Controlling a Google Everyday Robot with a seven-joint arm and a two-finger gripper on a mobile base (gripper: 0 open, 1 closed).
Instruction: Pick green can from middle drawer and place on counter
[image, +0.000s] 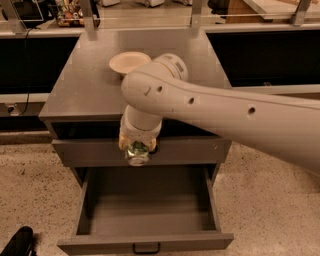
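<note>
Tool hangs below the bulky pale arm, in front of the upper drawer front, and it is clamped on the green can. The can's shiny silver end faces down and outward, with a little green showing between the fingers.

In the one camera view, the can is off the floor of the middle drawer and well above it. The drawer stands pulled out with its grey floor bare and its small black pull handle at the front edge. So the pick looks done: the can is grasped and out of the drawer box.

What is left is the placing. The can sits just below the level of the grey surface on top of the cabinet and just forward of its front edge, so it touches nothing there yet. To finish, it would need to rise above that edge, travel back over the top, be set down and be let go. A white bowl stands toward the rear of the surface, partly hidden by the arm. The near left part of the top looks open for the can.
</note>
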